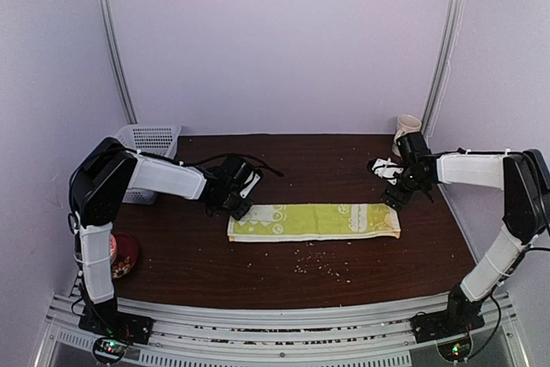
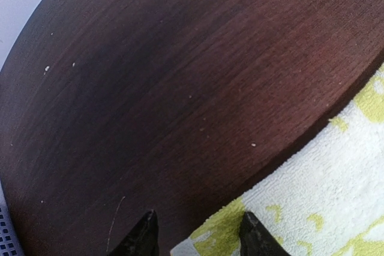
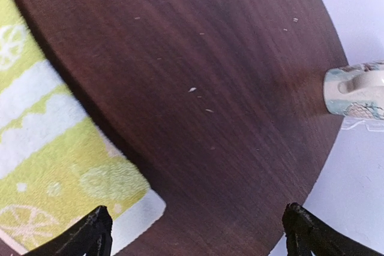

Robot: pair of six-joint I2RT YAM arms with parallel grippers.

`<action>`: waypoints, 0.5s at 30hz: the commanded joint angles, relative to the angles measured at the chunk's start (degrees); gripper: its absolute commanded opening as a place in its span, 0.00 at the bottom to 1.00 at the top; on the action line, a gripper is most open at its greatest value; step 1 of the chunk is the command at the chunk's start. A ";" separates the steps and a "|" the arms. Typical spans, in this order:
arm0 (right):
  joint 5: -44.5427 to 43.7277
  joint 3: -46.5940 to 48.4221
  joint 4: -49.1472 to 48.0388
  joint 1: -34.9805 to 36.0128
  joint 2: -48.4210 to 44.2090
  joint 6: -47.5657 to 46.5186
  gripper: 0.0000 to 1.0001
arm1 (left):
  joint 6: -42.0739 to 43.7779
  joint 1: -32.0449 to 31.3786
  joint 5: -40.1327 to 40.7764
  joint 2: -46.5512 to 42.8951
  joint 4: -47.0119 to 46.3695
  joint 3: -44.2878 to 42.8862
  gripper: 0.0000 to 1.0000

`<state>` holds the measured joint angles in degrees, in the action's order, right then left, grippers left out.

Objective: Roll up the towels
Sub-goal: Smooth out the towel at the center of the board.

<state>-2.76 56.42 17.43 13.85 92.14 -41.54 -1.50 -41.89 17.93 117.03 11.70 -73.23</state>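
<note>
The yellow-green towel (image 1: 314,222) lay flat and unrolled on the table (image 1: 344,161), a long strip running from 9 o'clock to 3 o'clock across the centre. The left gripper (image 1: 239,205) stood at the strip's 9 o'clock end, over its 12 o'clock corner. Its jaws were partly apart, and the left wrist view showed that corner lying on the wood between the fingertips, not lifted. The right gripper (image 1: 395,198) hovered just off the 3 o'clock end, near the 12 o'clock corner, with its jaws spread wide and holding nothing. The step in hand appeared to be seizing a short end to start the roll. To do it well, the jaws should descend until the lower fingertip slides under the hem, then close on the full thickness of the cloth. The first turn should be kept tight and square, with the roll axis held along the 12-to-6 line. The free gripper should pin the opposite end so the strip does not skid. The crumbs (image 1: 320,262) at 6 o'clock of the towel and the mug (image 1: 406,126) at 2 o'clock should be kept out of the sweep.
</note>
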 commanded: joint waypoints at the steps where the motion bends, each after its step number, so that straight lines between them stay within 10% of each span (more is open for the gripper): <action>1: 7.14 1.27 11.40 -0.10 -1.46 -5.99 1.00 | -1.16 1.93 2.61 0.28 3.28 3.18 0.47; 15: 8.57 0.13 13.70 1.31 3.18 -7.55 1.00 | -2.08 4.64 2.71 -0.62 2.59 6.40 0.46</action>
<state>6.48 56.86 32.56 14.20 92.71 -49.80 -3.40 -38.04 19.88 115.44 8.86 -69.63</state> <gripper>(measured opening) 0.999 0.465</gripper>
